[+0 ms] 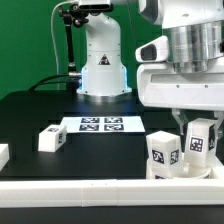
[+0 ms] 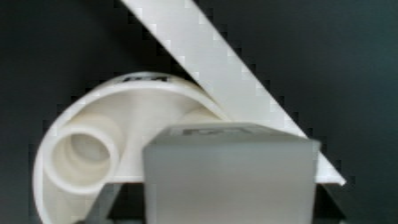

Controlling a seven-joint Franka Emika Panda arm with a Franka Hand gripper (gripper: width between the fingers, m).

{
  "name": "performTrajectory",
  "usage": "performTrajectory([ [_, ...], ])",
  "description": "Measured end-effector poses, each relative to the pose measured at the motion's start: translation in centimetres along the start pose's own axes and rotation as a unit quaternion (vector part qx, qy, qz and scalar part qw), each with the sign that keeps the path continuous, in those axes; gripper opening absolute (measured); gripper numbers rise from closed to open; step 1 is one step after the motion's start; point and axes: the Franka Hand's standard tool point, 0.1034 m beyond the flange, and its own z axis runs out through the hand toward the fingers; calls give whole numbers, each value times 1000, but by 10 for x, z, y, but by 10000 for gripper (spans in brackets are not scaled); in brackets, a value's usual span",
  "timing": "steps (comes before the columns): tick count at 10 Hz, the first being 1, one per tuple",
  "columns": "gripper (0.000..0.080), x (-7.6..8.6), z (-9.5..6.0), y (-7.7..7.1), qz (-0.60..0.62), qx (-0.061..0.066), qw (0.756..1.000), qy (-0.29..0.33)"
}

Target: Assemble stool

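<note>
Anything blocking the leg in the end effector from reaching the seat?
Nothing visible. The held leg sits in the end effector right over the seat, next to the standing leg on it; the wrist view shows the seat, a long white rail and the dark table past it.

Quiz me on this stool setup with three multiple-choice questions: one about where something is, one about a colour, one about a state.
1. Where is the loose leg?
A. On the table, off the end of the marker board on the exterior view's left.
B. On top of the marker board.
C. Hanging in the air.

2. What colour is the table?
A. Red.
B. Black.
C. Yellow.

3. How does the leg at the gripper stand, below the gripper?
A. Flat on its side.
B. Tipped over on the marker board.
C. Upright, beside the other leg.

Answers:
1 A, it lies on the table apart from the board, on that side.
2 B, the bare surface is black.
3 C, both tagged legs stand upright side by side.
</note>
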Motion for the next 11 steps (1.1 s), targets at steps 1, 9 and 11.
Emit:
performTrajectory([
  [1, 343, -2, 1, 0, 47, 4, 999, -6],
  [9, 642, -4, -11, -5, 25, -2, 999, -26],
  [11, 648, -11, -24, -18, -19, -10, 999, -40],
])
